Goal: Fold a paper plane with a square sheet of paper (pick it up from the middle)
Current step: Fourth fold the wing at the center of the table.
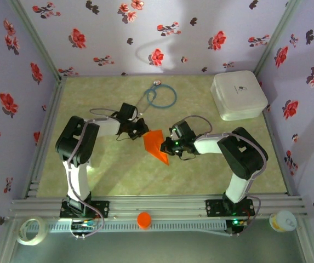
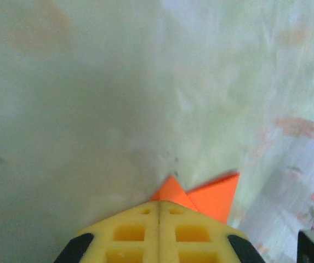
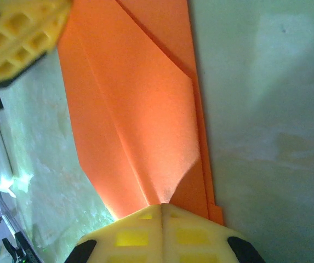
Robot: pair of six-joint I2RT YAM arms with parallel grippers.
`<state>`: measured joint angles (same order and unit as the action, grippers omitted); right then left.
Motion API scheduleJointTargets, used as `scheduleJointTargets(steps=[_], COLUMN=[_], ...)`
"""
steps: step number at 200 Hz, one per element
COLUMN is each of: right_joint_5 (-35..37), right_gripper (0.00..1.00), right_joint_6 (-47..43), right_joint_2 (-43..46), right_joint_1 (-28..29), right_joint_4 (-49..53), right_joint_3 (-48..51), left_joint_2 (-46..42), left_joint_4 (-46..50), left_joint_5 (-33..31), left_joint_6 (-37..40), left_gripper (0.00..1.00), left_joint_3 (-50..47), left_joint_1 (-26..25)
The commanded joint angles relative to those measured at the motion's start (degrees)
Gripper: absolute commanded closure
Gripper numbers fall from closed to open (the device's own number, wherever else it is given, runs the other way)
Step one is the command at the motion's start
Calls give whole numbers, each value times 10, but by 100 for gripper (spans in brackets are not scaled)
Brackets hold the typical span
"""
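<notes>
There is one paper (image 1: 154,143). It is bright orange and already folded, with a point toward 6 o'clock. It sits near the middle of the bench (image 1: 107,175), between the two arms. The left pincer (image 1: 142,131) reaches it from 9 o'clock and the right pincer (image 1: 167,148) from 3 o'clock, one on each side.

In the left wrist view the two yellow fingers (image 2: 129,233) are pressed together. Two orange corners of the paper (image 2: 209,197) stick out just past their tips, so this pincer presses on top of the paper.

In the right wrist view the right pincer (image 3: 161,207) is also pressed together, pinching the paper (image 3: 140,120) where several folded layers meet. The left pincer (image 3: 20,38) shows at 10 o'clock, at the far corner of the paper.

On the bench there are also one white box (image 1: 238,96) at 1 o'clock and one blue loop (image 1: 162,96) at 12 o'clock. On the front rail there are one orange cap (image 1: 144,219) at 6 o'clock, one tape roll (image 1: 29,230) at 7 o'clock and one small cup (image 1: 283,221) at 5 o'clock.
</notes>
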<state>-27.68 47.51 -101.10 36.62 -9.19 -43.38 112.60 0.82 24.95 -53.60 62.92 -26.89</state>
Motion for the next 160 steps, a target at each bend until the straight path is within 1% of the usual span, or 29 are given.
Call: scheduleJointTargets(steps=[1, 33, 62, 95, 129, 160], right_joint_5=[13, 12, 6, -1, 1, 0], right_gripper=[100, 100, 100, 100, 100, 100], right_joint_6=[-23, -39, -59, -66, -61, -58], right_joint_2=[-10, -10, -9, -13, -11, -11], right_joint_1=[-4, -4, -5, -5, -5, -6], right_joint_4=[97, 115, 134, 139, 135, 131], right_joint_3=[26, 18, 6, -4, -4, -3], left_joint_2=[17, 5, -45, -89, -83, -52], left_joint_4=[39, 55, 55, 30, -9, -39], left_joint_5=[-41, -42, -46, -16, 24, 34], left_joint_6=[21, 20, 19, 29, 23, 9], left_gripper=[100, 100, 100, 100, 100, 100], left_joint_3=[24, 40, 23, -9, -40, -50], left_joint_1=[21, 21, 17, -19, -64, -81])
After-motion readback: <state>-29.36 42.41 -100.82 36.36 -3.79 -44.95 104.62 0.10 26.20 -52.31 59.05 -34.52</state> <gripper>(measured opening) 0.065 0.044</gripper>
